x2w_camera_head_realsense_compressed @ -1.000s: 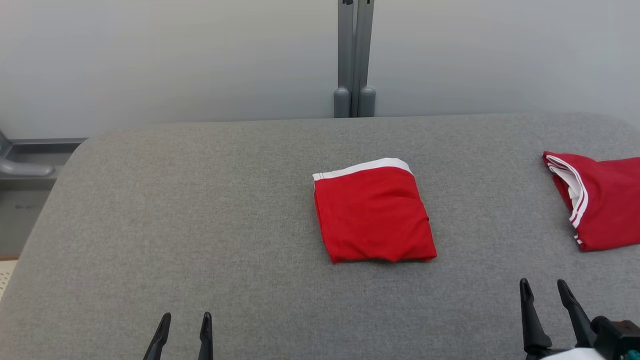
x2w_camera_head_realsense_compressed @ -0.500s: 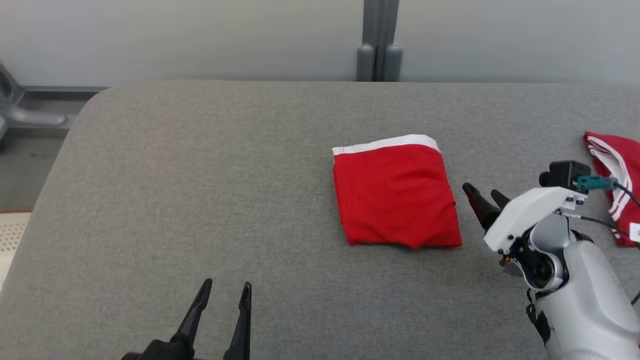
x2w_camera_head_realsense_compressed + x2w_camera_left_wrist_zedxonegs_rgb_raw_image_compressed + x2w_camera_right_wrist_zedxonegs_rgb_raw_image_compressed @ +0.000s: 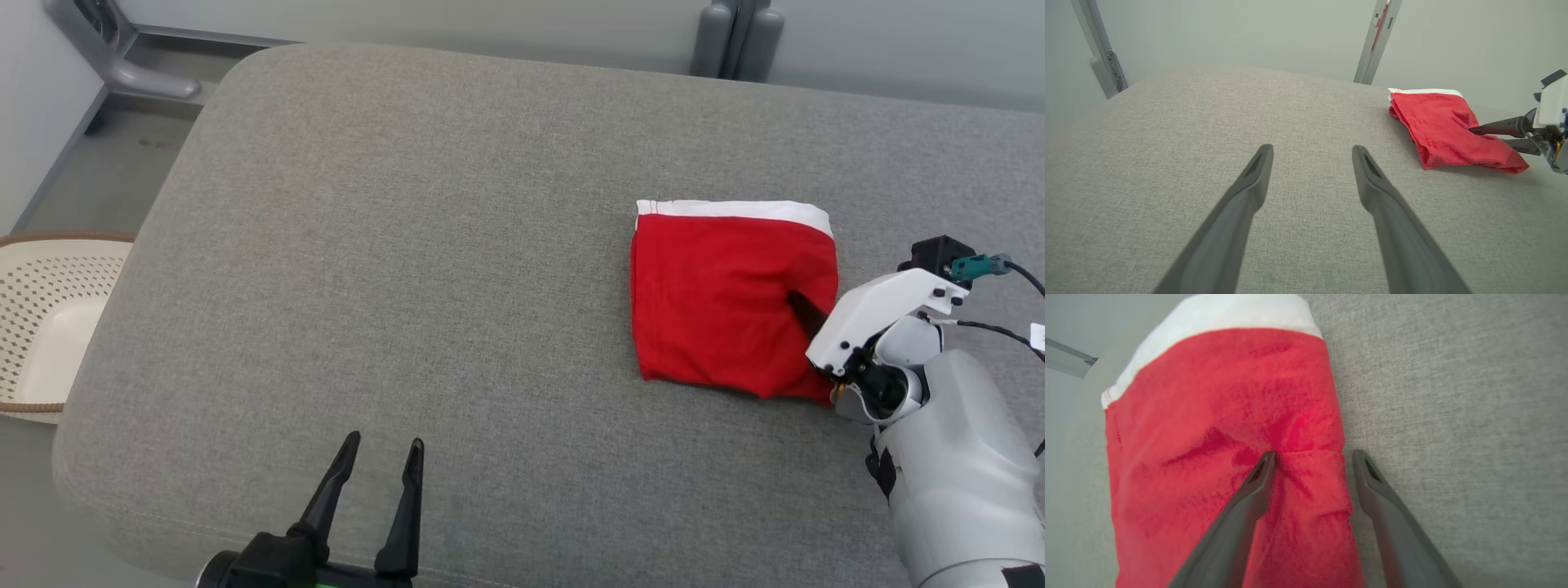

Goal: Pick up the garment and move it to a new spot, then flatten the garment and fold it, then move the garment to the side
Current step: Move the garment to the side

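**Position.** The folded red garment lies flat on the right half of the grey table, white waistband toward the far side.

**Jaws.** The right gripper is set against the garment's right edge with its jaws spread. One finger rests on the cloth and the other is placed just beside the edge, on the table. Nothing is clamped yet. The left gripper is held at the near edge, well apart from the garment, with its jaws released and nothing between them.

**Likely faults.**
- If the jaws are closed as they stand, only the upper layers may be caught. The fold is then likely to fall open when the garment is lifted.
- A grasp at a single edge leaves the left side unsupported, so sagging and unfolding are to be expected.
- The cloth may be dragged and creased by the finger pressing on top.
- The outer finger may be snagged on the table covering.

**Count.**
- Garment: one.
- Grippers: two.
- Table: one.
- Cream basket, to the left beyond the table: one.
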You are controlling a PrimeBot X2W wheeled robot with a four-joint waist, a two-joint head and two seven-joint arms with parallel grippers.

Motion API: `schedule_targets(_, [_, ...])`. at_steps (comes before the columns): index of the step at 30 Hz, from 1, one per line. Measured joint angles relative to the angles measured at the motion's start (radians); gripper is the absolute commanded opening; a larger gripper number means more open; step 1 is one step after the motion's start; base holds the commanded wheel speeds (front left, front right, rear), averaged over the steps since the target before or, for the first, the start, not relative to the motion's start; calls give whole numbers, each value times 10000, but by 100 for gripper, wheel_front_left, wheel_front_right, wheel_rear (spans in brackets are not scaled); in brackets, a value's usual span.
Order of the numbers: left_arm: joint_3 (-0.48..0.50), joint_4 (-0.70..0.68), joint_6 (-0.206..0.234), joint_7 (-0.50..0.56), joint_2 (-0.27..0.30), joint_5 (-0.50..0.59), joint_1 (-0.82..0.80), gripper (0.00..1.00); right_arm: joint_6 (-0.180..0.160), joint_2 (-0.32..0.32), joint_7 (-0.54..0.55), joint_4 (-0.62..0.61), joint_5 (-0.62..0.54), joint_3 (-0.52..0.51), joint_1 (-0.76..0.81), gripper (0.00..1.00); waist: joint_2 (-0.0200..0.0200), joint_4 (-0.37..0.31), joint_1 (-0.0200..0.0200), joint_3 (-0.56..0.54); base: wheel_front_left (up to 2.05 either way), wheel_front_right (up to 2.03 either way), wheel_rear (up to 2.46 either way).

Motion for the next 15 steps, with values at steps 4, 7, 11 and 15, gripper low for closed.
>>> schedule_targets(4, [255,-71,0,0,2,0,11,100,0,117,-247,0,771,15,-177,0,0,-118,0,145,0,0,0])
schedule_targets(7, [453,-165,2,0,2,0,34,100,0,84,-290,-274,1064,217,-189,0,0,-412,0,222,0,0,0])
schedule_targets(11, [502,-217,0,0,0,123,25,100,0,-403,-153,-627,1156,307,-184,0,0,-1059,0,328,0,0,0])
schedule_targets(15, [397,-257,0,0,17,447,-282,100,0,-895,-113,-836,982,130,-235,0,0,-1944,0,396,0,0,0])
